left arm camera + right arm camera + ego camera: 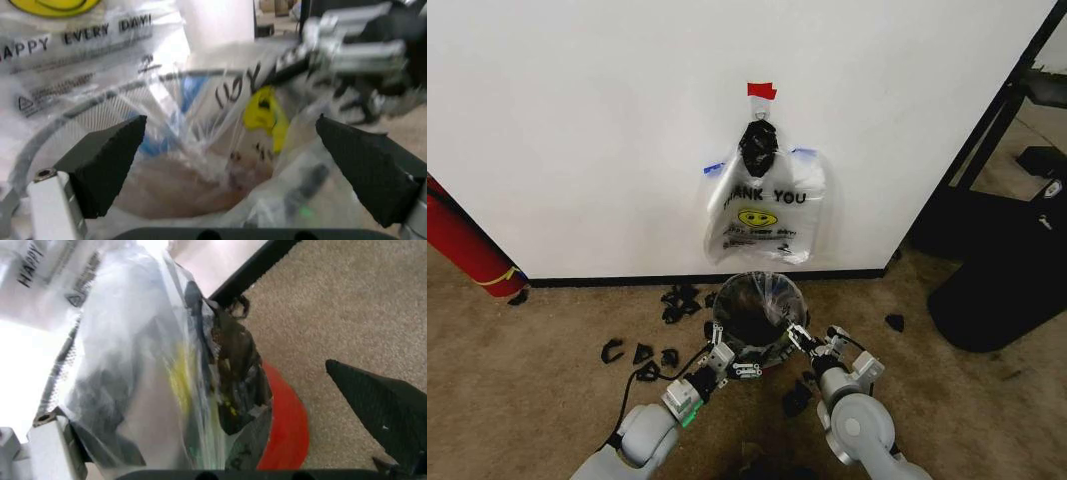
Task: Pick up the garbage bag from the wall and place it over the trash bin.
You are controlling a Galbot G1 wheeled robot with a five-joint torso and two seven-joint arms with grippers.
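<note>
The garbage bag (774, 291), thin and see-through, lies crumpled in and over the mouth of the trash bin (727, 312), which stands on the carpet below the wall (577, 120). My left gripper (735, 362) is at the bin's near-left rim, open. In the left wrist view its gripper (230, 122) faces the bag (200, 150), whose yellow smiley (263, 117) is folded inside. My right gripper (802, 338) is at the near-right rim, open. In the right wrist view the gripper (193, 390) straddles the bag film (133, 365) and the bin's red outside (287, 425).
A bunch of like bags (767, 205) hangs on the wall under a black knot and red tape, just above the bin. Black scraps (642, 355) litter the carpet to the left. A red cylinder (467, 245) leans at far left. A large black bulky object (1007, 270) stands at right.
</note>
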